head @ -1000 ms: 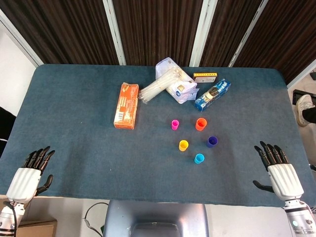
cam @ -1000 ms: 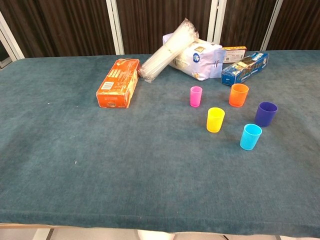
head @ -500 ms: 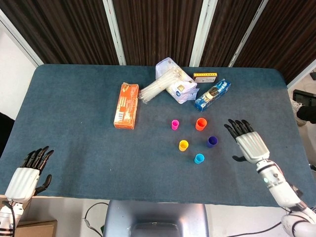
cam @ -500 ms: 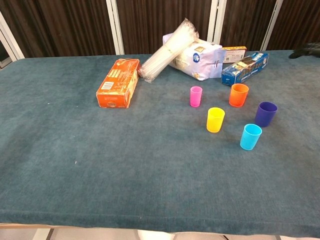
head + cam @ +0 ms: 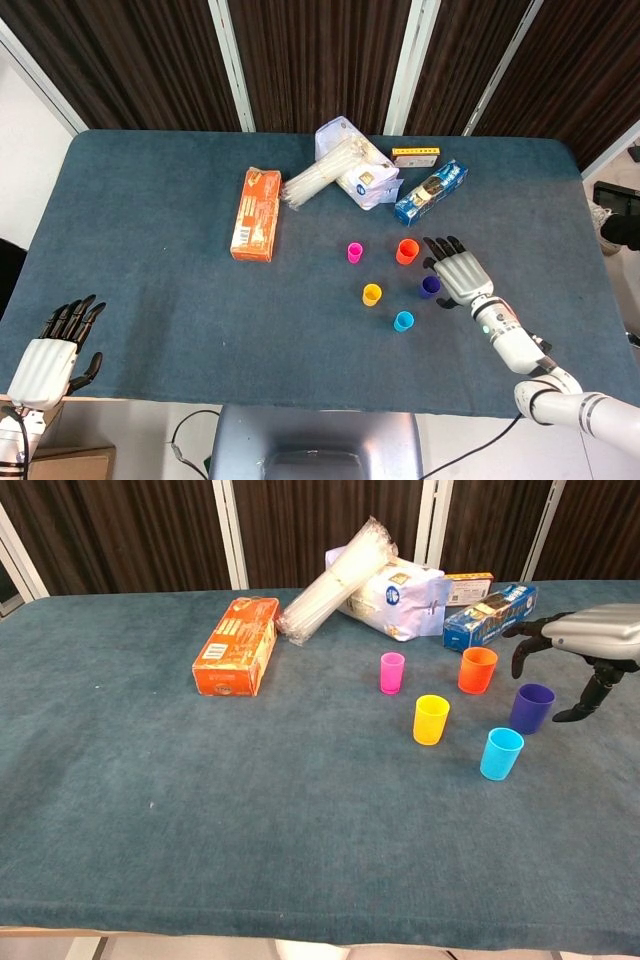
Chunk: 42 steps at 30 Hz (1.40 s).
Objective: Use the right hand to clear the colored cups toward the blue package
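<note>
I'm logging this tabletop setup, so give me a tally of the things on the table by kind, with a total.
Colored cups: 5 (pink, orange, yellow, purple, light blue)
Orange box: 1
Blue package: 1
White bag: 1
Clear plastic sleeve: 1
Small yellow box: 1
Total: 10

Right robot hand moved in, now beside purple cup

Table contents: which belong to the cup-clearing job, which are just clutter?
Job: pink cup, orange cup, yellow cup, purple cup, cyan cup, blue package, right hand.

Clutter: orange box, white bag, plastic sleeve, small yellow box.
</note>
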Available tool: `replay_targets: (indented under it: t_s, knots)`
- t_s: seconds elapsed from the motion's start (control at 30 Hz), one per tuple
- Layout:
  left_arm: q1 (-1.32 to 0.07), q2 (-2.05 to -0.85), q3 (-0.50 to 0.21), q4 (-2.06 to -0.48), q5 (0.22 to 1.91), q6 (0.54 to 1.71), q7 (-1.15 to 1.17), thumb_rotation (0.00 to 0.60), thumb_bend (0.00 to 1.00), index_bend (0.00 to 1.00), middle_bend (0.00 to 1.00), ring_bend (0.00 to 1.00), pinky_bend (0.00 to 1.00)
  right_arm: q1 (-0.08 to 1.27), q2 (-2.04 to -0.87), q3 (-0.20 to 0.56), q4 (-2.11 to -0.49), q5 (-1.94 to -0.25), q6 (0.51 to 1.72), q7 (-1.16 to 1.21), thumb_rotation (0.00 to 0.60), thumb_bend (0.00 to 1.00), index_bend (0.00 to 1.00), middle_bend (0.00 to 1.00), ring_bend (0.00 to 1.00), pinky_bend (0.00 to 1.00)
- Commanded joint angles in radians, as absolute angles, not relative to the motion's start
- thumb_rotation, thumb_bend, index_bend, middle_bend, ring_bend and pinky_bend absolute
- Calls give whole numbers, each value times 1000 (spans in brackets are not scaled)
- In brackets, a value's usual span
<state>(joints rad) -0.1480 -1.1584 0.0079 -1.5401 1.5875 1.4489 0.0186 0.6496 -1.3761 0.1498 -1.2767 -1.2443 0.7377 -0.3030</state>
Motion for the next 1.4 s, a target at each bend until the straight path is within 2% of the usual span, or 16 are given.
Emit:
replay_targets:
  t_s: [0.03, 0.23, 0.47, 0.7, 0.77, 0.9, 1.1, 1.4]
  knots:
    - [-148, -1158, 8, -1540, 1589, 1449, 19, 600, 461, 0, 0, 0, 103, 656, -1387, 142, -1263, -1251, 746, -298, 600, 361, 461, 0, 0, 0]
    - [-149, -1158, 11, -1541, 1592, 1447, 19, 600, 460, 0, 0, 0, 103, 665, -1410, 134, -1243, -1249, 750, -274, 600, 407, 519, 0, 0, 0]
    - [-149, -1158, 13, -1541, 1595, 1448, 21, 600, 461, 0, 0, 0, 103, 663, -1402, 135, -1255, -1243, 778, -251, 600, 462, 630, 31, 0, 0]
    - [-148, -1157, 13, -1542, 1595, 1449, 20, 600, 460, 0, 0, 0, 103, 644, -1349, 190, -1333, -1266, 882, -152, 600, 462, 632, 42, 0, 0]
    - [-151, -1160, 14, -1541, 1593, 1442, 24, 600, 461, 0, 0, 0, 103, 655, -1346, 242, -1338, -1257, 937, -136, 600, 462, 630, 43, 0, 0]
    - [-155, -1167, 13, -1539, 1589, 1433, 35, 600, 460, 0, 0, 0, 102, 715, -1406, 283, -1270, -1156, 909, -268, 600, 462, 629, 55, 0, 0]
    - [-157, -1168, 11, -1536, 1585, 1430, 37, 600, 461, 0, 0, 0, 103, 769, -1476, 293, -1204, -1038, 873, -391, 600, 462, 629, 55, 0, 0]
    - [-158, -1166, 14, -1536, 1587, 1428, 30, 600, 460, 0, 0, 0, 103, 778, -1507, 255, -1162, -1010, 850, -415, 600, 462, 616, 55, 0, 0]
